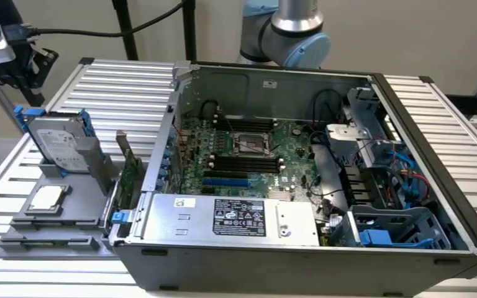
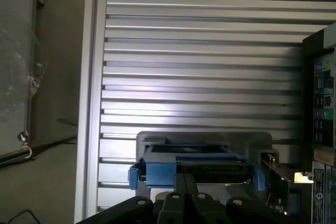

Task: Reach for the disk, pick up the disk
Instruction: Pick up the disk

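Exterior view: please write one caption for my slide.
Gripper above the upright blue-railed disk in a grey holder, beside the open computer case.

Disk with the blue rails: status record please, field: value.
disk: flat silver-grey hard drive with white label and blue plastic rails
pose: on edge in grey plastic holder, not lifted
gripper: black gripper, just above disk's top edge; contact cannot be told
nearby: small square silver chip in front of holder
exterior view's right: open dark grey computer case
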{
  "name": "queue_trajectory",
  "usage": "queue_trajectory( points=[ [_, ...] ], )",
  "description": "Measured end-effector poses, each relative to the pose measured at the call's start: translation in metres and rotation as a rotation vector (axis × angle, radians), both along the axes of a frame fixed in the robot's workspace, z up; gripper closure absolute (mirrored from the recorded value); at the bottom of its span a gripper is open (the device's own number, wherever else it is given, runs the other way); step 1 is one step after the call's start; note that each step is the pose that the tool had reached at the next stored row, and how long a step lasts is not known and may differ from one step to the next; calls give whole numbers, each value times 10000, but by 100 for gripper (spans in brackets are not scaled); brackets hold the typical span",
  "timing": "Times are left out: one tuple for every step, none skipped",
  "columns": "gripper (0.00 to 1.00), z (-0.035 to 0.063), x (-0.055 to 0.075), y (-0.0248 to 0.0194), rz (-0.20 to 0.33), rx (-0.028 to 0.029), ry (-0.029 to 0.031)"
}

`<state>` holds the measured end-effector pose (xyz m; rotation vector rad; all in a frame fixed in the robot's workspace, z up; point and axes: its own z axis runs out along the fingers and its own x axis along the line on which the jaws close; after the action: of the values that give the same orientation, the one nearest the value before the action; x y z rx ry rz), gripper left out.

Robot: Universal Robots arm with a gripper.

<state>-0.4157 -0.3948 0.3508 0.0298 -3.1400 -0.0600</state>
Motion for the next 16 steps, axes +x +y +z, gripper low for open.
queue_trajectory(
  points=[
    [89, 1, -39, 6, 0, 0, 0],
    [89, 1, -71, 13, 0, -1, 2],
    [89, 0, -93, 22, -1, 0, 0],
    [89, 1, -104, 28, -1, -2, 1],
    [89, 0, -105, 28, 0, -3, 0],
    [89, 0, -105, 28, 0, -4, 0],
    [89, 0, -105, 28, 0, -4, -1],
    [89, 0, -105, 33, 0, -12, 0],
    [89, 0, -105, 36, 23, -17, -1],
    [89, 1, -106, 36, 153, -18, 0],
    [89, 0, -106, 36, 331, -18, -1],
    [89, 0, -106, 36, 511, -18, -2],
    [89, 1, -106, 36, 700, -18, -1],
    [89, 1, -106, 37, 881, -18, -1],
    [89, 0, -105, 36, 1066, -18, -2],
    [89, 0, -105, 36, 1230, -18, -1]
  ],
)
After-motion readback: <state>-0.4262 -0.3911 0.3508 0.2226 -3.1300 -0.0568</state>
